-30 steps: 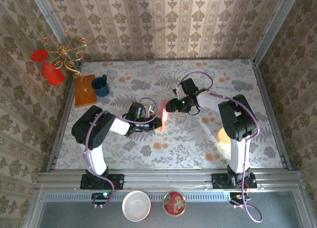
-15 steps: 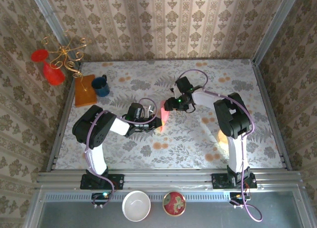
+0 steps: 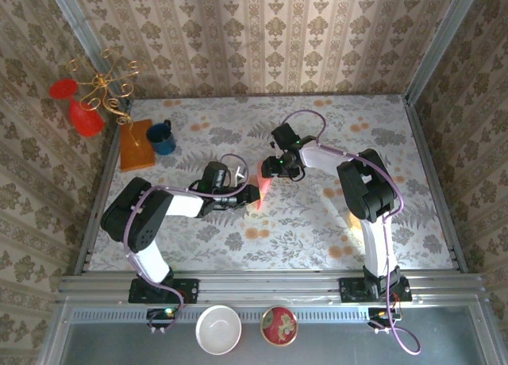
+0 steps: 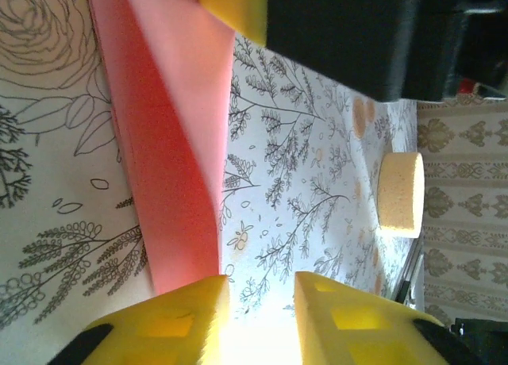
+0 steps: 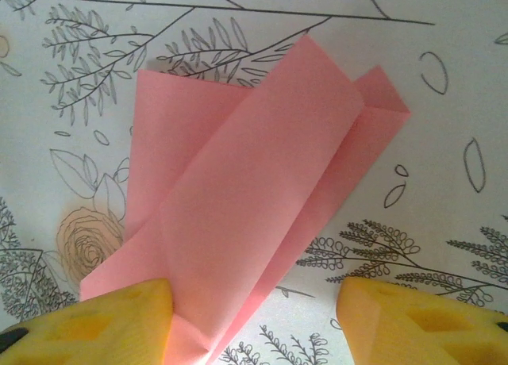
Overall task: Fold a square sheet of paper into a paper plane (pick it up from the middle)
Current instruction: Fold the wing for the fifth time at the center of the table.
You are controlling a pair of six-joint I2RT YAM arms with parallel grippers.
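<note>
Partly folded, the paper sheet point(image 5: 238, 198) lies between the right claw's point(image 5: 254, 297) spread fingers.

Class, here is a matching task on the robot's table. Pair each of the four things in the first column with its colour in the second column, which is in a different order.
Things
1. paper
2. mug
3. board
4. plain bowl

Colours
A. white
B. orange-brown
C. salmon-pink
D. blue

Pairs: 1-C, 2-D, 3-B, 4-A
</note>
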